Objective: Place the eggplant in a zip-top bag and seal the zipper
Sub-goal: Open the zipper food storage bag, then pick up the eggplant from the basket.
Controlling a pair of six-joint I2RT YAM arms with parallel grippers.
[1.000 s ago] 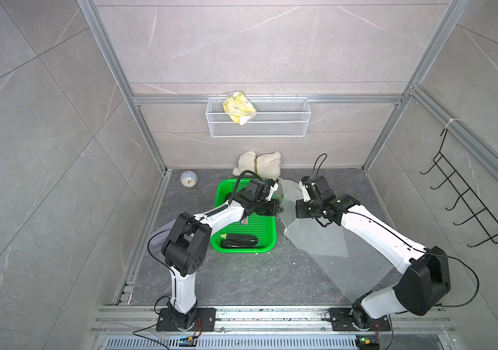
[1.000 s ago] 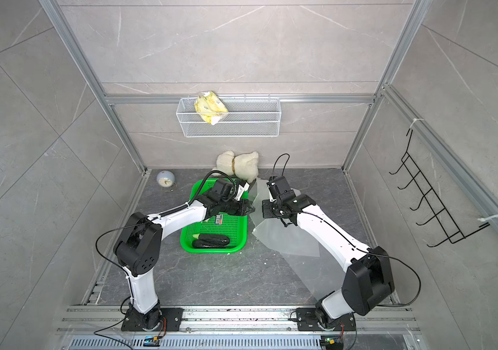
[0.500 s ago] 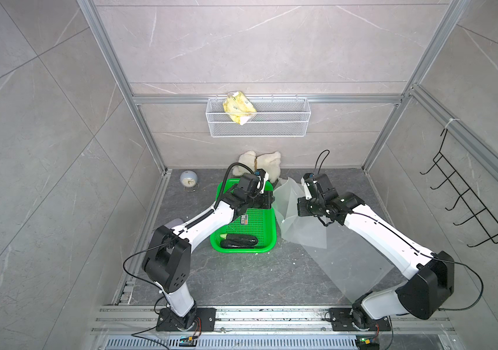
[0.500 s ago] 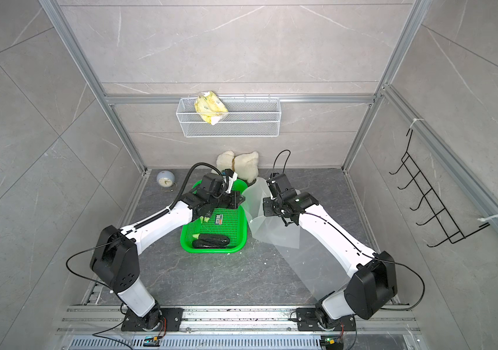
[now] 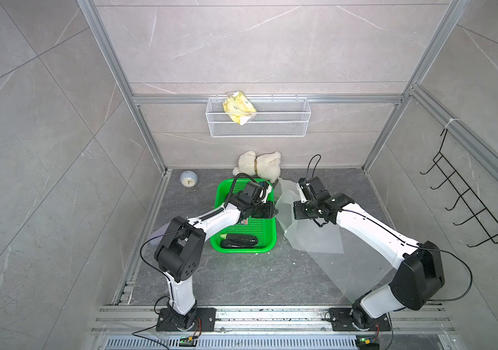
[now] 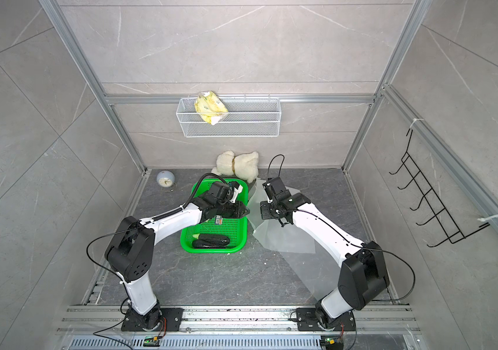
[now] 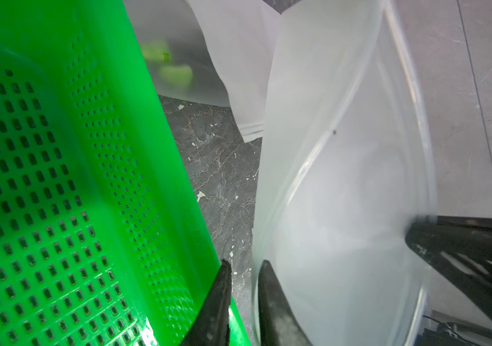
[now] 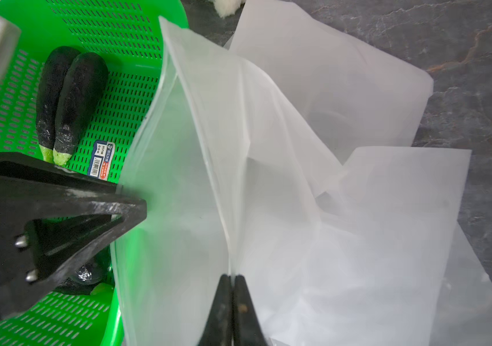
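Frosted zip-top bag (image 8: pixel 178 179) in right end effector (image 8: pixel 232 278)

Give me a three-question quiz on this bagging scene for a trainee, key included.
1. True or false: the eggplant already lies inside the zip-top bag.
2. What is the right gripper shut on? A) nothing B) the bag's edge C) an eggplant
3. Fill in: on the floor near the back wall, away from both arms, stands a small round ____.

Key: 1. False: it lies in the green basket. 2. B. 3. clock.
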